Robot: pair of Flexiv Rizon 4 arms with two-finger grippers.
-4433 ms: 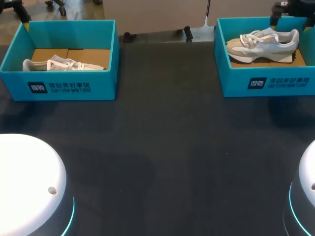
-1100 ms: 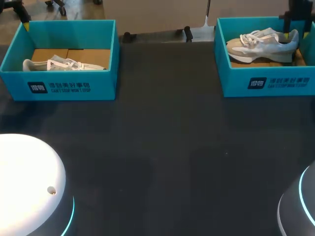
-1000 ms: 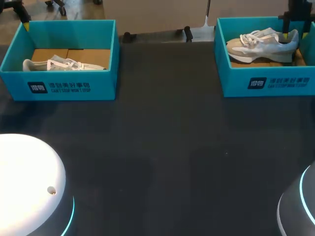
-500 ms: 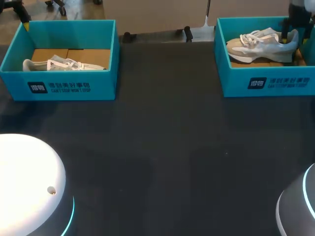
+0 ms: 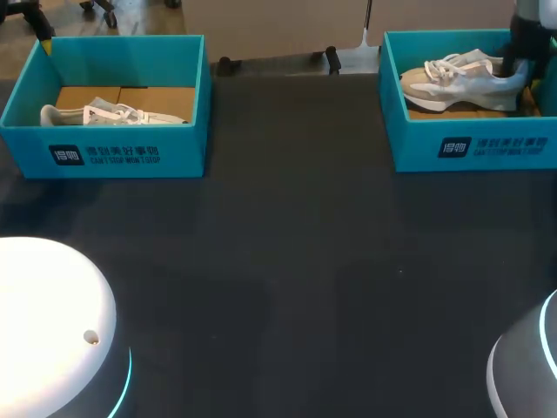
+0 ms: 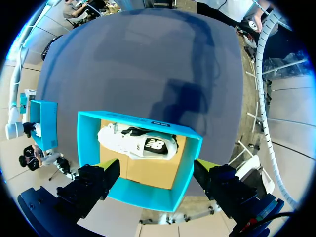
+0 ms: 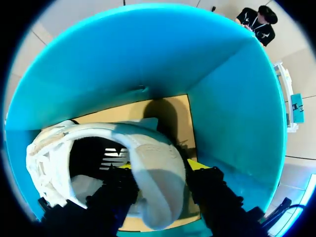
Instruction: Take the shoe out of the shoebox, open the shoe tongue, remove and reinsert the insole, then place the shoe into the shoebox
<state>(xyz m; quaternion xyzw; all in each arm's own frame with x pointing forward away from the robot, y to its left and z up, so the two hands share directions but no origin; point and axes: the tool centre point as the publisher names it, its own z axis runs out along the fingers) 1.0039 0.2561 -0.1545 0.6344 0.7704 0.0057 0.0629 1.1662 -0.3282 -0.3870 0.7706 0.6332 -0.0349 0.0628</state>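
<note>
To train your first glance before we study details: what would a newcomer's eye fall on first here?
Two teal boxes stand out on the dark table: the left shoebox holds a white shoe on its side, the right shoebox a pale sneaker upright. The right gripper is down at that sneaker's heel, while the left gripper hangs above the left shoebox, jaws wide open.

The right gripper (image 5: 515,71), which a few seconds back hung over the far right corner of the right-hand shoebox (image 5: 470,146), has dropped down into the box and settled on the heel end of the shoe (image 5: 452,80). Where it was clear of the shoe before, its fingers (image 7: 121,190) now straddle the heel rim, one inside the opening and one behind it, pressing from both sides. The heel looks pushed a touch lower than it was.
</note>
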